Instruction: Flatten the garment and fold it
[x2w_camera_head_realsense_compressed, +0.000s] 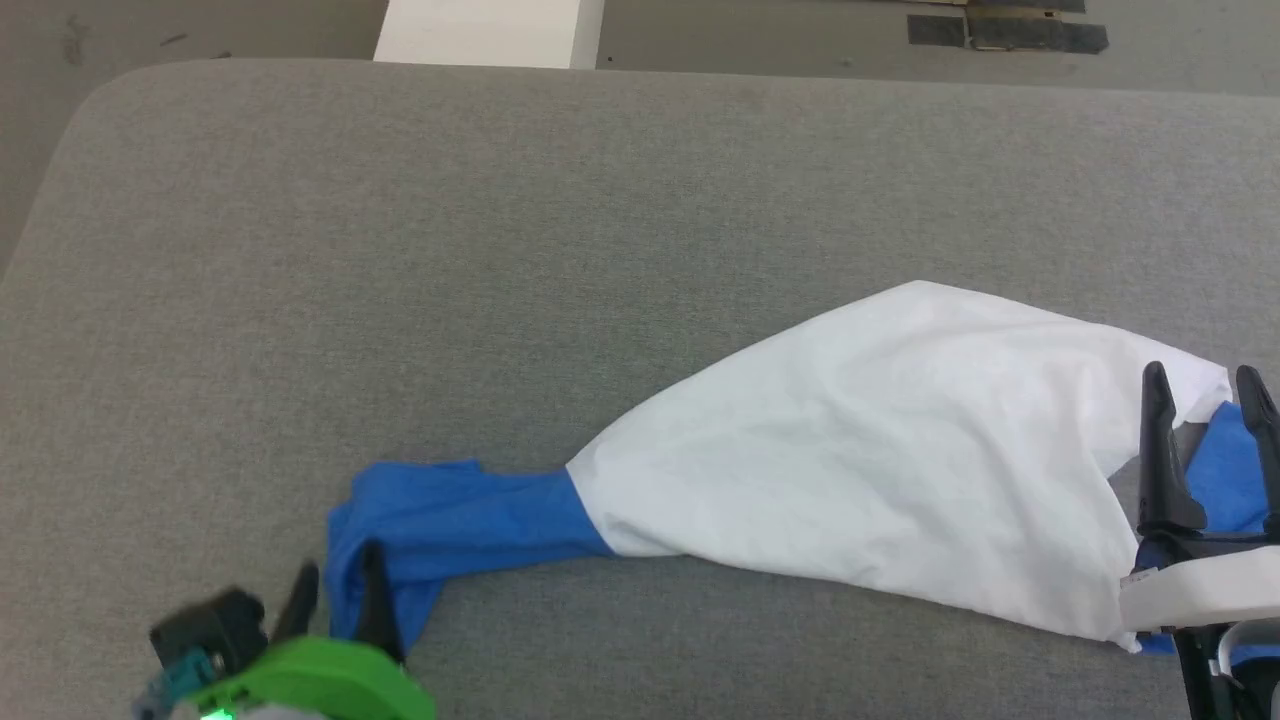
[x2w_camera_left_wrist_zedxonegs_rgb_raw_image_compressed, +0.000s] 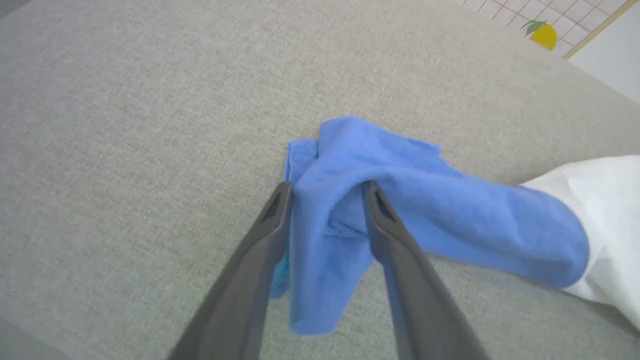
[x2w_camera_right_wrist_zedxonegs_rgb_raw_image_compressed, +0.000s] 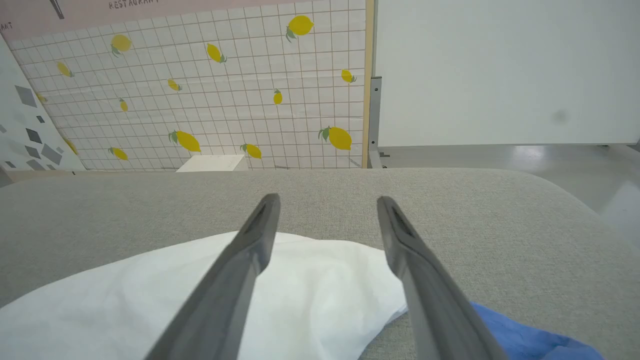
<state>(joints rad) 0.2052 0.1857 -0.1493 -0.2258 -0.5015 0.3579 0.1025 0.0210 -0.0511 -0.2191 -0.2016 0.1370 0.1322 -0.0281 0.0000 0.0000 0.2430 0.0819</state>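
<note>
Garment (x2w_camera_head_realsense_compressed: 880, 440) lies slack and unspread on the grey cloth-covered tabletop (x2w_camera_head_realsense_compressed: 500, 250), along the tabletop's near half and reaching toward its right end. White body (x2w_camera_right_wrist_zedxonegs_rgb_raw_image_compressed: 310, 280) is bunched into a rough wedge. One blue sleeve (x2w_camera_left_wrist_zedxonegs_rgb_raw_image_compressed: 450, 215) trails off toward the tabletop's near left in a crumpled knot, and the other sleeve (x2w_camera_head_realsense_compressed: 1220, 470) peeks from under the body at the near right. Left pincer (x2w_camera_left_wrist_zedxonegs_rgb_raw_image_compressed: 325, 190) sits low at the tabletop's near left, its jaws parted with a fold of the blue sleeve loose between them and brushing both fingers, not pinched. Right pincer (x2w_camera_head_realsense_compressed: 1203, 380) hangs over the near right end of the tabletop above the edge of the white body, jaws wide, gripping nothing. Handling, by judgement: thin jersey, light and limp, so it will drape and drag rather than keep shape — the grey covering will likely cling and rumple it if it is slid. Best holds look like seams and corners, such as the cuff, shoulder or hem corners, pinched through a single layer, then lifted and drawn apart to flatten it.
</note>
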